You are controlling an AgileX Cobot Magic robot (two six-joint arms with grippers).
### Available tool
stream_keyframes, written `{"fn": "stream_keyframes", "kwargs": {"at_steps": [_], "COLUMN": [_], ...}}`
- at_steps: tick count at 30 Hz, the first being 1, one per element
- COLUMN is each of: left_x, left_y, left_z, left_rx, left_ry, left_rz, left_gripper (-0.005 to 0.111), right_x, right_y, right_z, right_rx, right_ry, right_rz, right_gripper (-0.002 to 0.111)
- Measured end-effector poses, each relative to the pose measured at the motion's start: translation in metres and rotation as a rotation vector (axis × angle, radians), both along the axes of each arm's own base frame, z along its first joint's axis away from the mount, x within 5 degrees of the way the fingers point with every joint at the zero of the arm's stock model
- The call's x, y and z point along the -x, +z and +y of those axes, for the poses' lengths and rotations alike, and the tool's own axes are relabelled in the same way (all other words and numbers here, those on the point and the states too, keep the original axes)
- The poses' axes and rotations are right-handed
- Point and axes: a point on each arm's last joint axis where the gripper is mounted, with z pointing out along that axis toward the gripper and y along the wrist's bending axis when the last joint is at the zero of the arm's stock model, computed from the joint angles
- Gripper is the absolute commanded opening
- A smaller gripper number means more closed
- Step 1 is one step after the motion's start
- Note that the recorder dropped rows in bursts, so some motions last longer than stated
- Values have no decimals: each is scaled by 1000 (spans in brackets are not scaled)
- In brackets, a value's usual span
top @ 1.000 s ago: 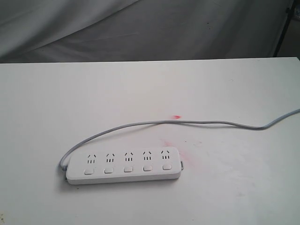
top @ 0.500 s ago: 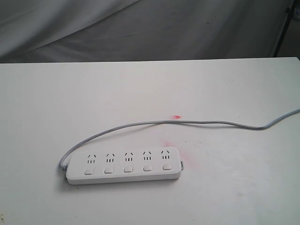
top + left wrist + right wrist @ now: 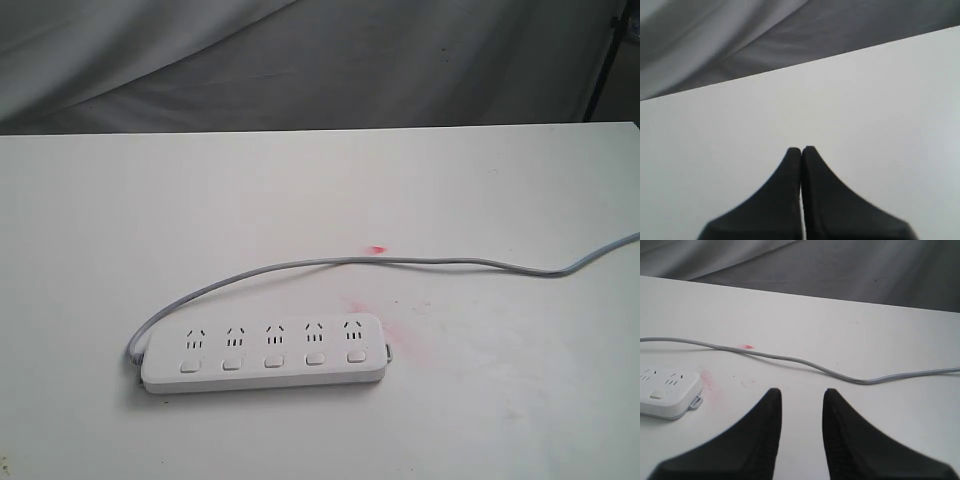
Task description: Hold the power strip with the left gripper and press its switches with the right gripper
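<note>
Two pincers, each seen only from its own wrist: left pincer (image 3: 801, 149) with tips pressed together, closed on nothing, above bare tabletop (image 3: 880, 110); right pincer (image 3: 801, 400) with jaws parted by a clear gap, open and empty, over the tabletop near the strip's (image 3: 665, 395) right end, apart from it.

Flat on the tabletop, toward the near edge and left of centre in the exterior view: the strip, long side running left to right, untouched by either pincer. Five switches (image 3: 273, 361) in a row along its near side, one below each set of sockets (image 3: 273, 336). Small grey tab (image 3: 388, 352) at the right end.

Beyond that, thin grey cord (image 3: 430, 261): leaves the left end, curls back behind the strip, then runs right across the tabletop and off its right edge. Pink smear (image 3: 365, 308) on the tabletop just behind the strip's right end, between strip and cord. Small red fleck (image 3: 377, 249) a little past the cord.

Farther still, plain white tabletop up to its far edge, then creased grey cloth (image 3: 300, 60) as backdrop, with a dark stand (image 3: 603, 60) at the far right corner.
</note>
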Motion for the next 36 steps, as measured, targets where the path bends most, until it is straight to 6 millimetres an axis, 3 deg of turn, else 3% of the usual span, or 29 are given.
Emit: {"fn": "stream_keyframes", "kwargs": {"at_steps": [4, 9, 17, 32, 36], "left_x": [-5, -7, 8, 11, 10], "left_y": [-13, -23, -39, -40, -38], "left_z": [7, -1, -14, -16, -17], "left_rx": [22, -16, -61, -59, -46], "left_ry": [-188, -453, -770, -811, -801], "left_rz": [8, 3, 126, 146, 126], "left_gripper": [0, 0, 0, 0, 8], "right_x": [0, 0, 0, 0, 0], "right_y": [0, 0, 0, 0, 0], "right_z": [0, 0, 0, 0, 0], "right_rx": [0, 0, 0, 0, 0], "right_ry": [0, 0, 0, 0, 0], "right_rz": [0, 0, 0, 0, 0], "right_gripper": [27, 27, 27, 27, 27]}}
